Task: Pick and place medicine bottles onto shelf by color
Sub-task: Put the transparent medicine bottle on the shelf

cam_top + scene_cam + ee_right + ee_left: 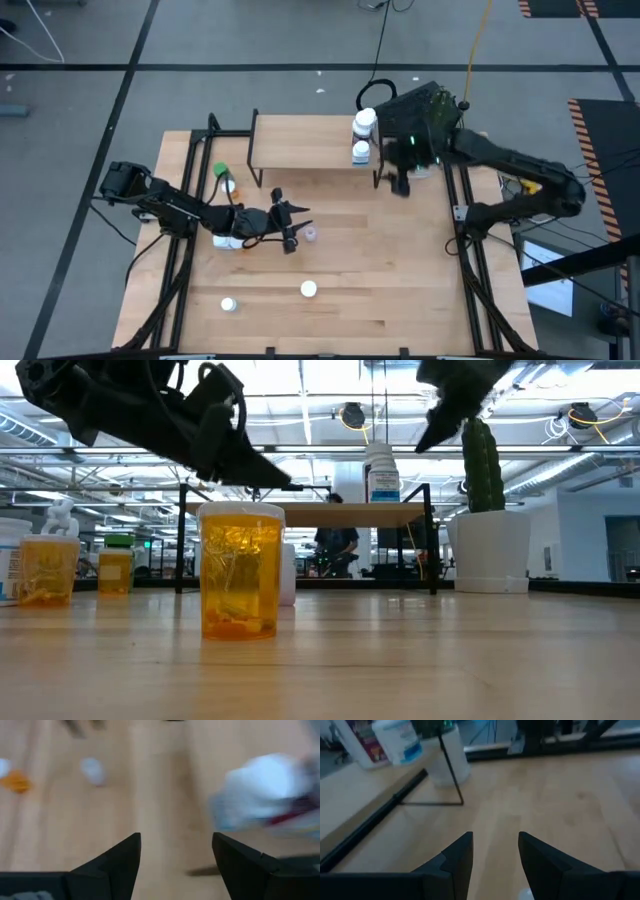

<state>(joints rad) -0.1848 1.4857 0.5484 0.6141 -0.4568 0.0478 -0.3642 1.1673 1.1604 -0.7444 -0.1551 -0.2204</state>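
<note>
The light-wood shelf (300, 140) stands at the table's far side, with two white medicine bottles (365, 122) (361, 152) on its right end. My right gripper (400, 186) hangs open and empty just off that end, with a white bottle (265, 795) beside it in its wrist view. My left gripper (294, 226) is open and empty over the table's middle, next to a small pale bottle (311, 233). Orange bottles stand on the table: one near the low camera (240, 570) and two at the left (45, 570) (115, 570). Two white-capped bottles (309, 289) (229, 303) stand near the front edge.
A white pot with a green cactus (490, 550) stands at the table's far right, beside the shelf. A green-capped bottle (221, 172) and a white-capped orange one (229, 185) stand left of the shelf. Another white bottle (228, 241) stands under my left arm. The shelf's black legs (451, 770) rise nearby.
</note>
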